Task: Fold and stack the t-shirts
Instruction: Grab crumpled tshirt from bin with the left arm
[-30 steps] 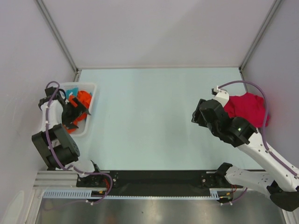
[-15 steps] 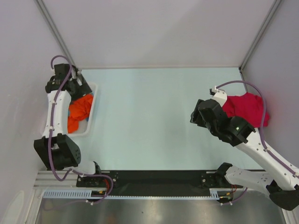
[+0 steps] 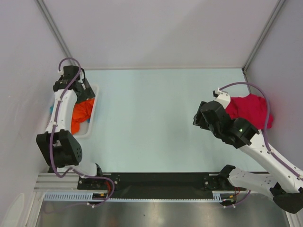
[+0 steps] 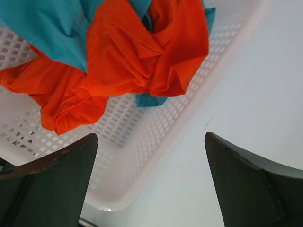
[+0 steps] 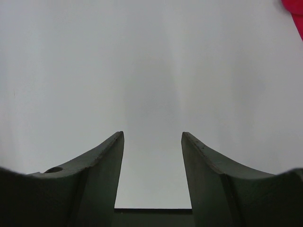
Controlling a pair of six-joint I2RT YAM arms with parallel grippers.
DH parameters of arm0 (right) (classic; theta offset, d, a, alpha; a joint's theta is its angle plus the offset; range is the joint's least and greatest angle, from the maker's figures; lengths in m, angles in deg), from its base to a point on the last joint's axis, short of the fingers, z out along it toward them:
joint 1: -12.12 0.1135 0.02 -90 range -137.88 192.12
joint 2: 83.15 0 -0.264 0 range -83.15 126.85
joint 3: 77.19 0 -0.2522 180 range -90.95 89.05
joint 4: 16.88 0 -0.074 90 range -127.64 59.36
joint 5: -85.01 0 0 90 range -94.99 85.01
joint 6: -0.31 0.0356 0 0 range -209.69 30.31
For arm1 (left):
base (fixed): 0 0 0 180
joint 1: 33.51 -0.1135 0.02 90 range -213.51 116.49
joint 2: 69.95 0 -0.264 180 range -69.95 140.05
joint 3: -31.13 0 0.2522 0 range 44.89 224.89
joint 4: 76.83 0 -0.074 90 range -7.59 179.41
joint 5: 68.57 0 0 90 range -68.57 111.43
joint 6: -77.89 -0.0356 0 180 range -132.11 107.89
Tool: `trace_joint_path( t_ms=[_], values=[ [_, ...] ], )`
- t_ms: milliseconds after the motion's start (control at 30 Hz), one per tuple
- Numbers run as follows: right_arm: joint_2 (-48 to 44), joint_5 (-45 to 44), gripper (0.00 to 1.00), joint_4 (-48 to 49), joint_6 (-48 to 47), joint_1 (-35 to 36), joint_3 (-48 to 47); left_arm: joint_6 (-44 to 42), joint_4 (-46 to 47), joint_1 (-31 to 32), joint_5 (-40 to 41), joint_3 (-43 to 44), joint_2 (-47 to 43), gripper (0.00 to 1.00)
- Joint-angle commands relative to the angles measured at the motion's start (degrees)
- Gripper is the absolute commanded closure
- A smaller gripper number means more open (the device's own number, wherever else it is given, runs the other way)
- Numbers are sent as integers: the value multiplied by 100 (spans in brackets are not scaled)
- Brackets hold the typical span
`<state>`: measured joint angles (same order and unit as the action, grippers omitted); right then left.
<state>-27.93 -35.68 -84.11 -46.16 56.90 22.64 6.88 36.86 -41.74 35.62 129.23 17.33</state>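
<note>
A crumpled orange t-shirt [image 3: 80, 113] lies in the white mesh basket [image 3: 91, 128] at the table's left edge. In the left wrist view the orange t-shirt [image 4: 142, 52] lies tangled with a teal t-shirt [image 4: 47, 28] inside the basket [image 4: 156, 132]. My left gripper [image 3: 85, 92] hovers over the basket's far end, open and empty [image 4: 151, 137]. A crimson red t-shirt [image 3: 251, 111] lies bunched at the right side. My right gripper [image 3: 199, 117] hangs just left of it, open with only bare table between its fingers [image 5: 152, 134]. A red corner of that t-shirt [image 5: 297, 14] shows at top right.
The light table [image 3: 151, 118] is walled on the left, back and right. A black rail [image 3: 161, 182] with the arm bases runs along the near edge. The right arm's purple cable [image 3: 246, 85] loops over the red shirt.
My left arm has lifted out of the basket and swung toward its far end, leaving the orange shirt lying there. The right arm has barely moved.
</note>
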Motion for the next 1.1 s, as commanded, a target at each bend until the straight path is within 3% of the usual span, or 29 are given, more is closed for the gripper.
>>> trace_joint_path(
  t_ms=[0,400,667,767,800,867,900,933,1067],
  values=[
    [-187,-112,42,-277,112,-12,-117,52,-79,-47,532,188,446,0],
    [-249,-332,41,-673,112,-13,-205,422,0,-196,830,267,1352,0],
    [-108,-384,41,-647,112,-13,-206,273,201,-601,409,304,1616,3],
    [-73,-384,41,-647,129,-13,-205,203,482,-610,14,58,1599,19],
    [-64,-393,41,-647,130,-13,-197,185,535,-627,-117,13,1616,35],
    [-82,-402,41,-638,121,-4,-179,176,632,-645,-443,-83,1686,49],
    [-90,-402,41,-629,121,-12,-170,185,641,-645,-470,-110,1695,83],
    [-99,-428,41,-638,112,-13,-144,228,650,-645,-479,-128,1695,91],
    [-117,-472,41,-603,51,-21,-83,229,729,-645,-576,-242,1608,99]
  ],
)
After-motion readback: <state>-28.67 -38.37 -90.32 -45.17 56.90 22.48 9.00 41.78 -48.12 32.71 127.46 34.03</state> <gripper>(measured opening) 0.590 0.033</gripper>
